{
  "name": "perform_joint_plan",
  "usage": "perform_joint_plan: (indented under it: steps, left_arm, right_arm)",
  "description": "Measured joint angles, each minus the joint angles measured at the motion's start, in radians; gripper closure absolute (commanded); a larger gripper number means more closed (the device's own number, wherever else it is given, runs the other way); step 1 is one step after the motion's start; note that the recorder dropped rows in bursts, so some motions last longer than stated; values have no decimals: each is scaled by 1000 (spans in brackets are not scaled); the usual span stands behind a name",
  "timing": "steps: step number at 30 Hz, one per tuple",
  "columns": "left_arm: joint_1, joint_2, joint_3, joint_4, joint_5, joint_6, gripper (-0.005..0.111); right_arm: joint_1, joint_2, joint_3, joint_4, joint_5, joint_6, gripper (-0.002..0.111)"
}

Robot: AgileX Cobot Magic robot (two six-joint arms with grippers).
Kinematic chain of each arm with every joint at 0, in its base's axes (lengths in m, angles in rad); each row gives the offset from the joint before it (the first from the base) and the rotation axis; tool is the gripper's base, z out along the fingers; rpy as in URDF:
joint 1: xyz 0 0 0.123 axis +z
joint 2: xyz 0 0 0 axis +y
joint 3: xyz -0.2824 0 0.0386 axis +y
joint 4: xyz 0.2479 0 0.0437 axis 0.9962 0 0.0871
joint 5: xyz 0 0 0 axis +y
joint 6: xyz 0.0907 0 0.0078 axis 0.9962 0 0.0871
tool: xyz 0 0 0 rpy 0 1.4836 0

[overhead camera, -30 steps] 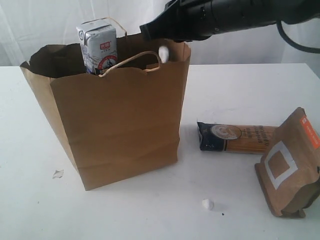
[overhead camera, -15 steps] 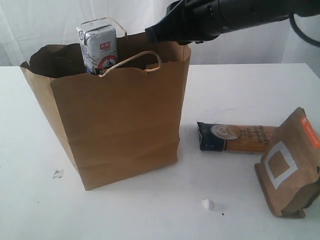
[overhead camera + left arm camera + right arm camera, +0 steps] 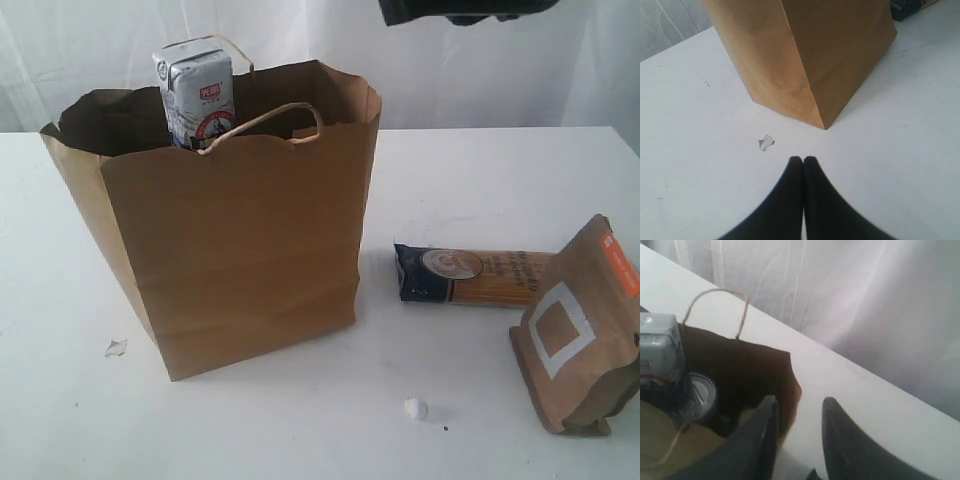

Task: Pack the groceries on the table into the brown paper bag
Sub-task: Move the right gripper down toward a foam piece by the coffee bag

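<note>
A creased kraft bag (image 3: 240, 250) is set on the scuffed white tabletop (image 3: 480, 170), curtain (image 3: 100, 40) behind; left gripper (image 3: 803, 160) is pressed together, right gripper (image 3: 800, 401) spread.

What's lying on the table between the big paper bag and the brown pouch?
The dark-blue spaghetti packet lies flat between them, as the exterior view shows.

The lower part of a creased brown paper bag (image 3: 805, 55) stands upright on a white table (image 3: 695, 100), one corner facing the camera. The left gripper (image 3: 803, 161) hovers near that corner, its two black fingers pressed together with nothing between them. A small white scrap (image 3: 766, 142) lies between gripper and bag. Beyond the bag, the edge of a dark-blue packet (image 3: 907, 7) shows.
</note>
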Motion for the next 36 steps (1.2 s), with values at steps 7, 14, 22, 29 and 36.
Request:
perform_joint_plan:
  steps: [7, 14, 22, 29, 36]
  left_arm:
    - [0, 0, 0, 0, 0, 0, 106]
    - [0, 0, 0, 0, 0, 0, 106]
    - [0, 0, 0, 0, 0, 0, 106]
    - [0, 0, 0, 0, 0, 0, 106]
    - [0, 0, 0, 0, 0, 0, 106]
  right_arm:
    - [0, -102, 32, -159, 196, 88, 79]
    - [0, -189, 147, -178, 333, 101, 79]
    - [0, -198, 328, -163, 412, 107, 79]
    - [0, -198, 497, -46, 323, 96, 79]
    - [0, -149, 575, 35, 236, 46, 73]
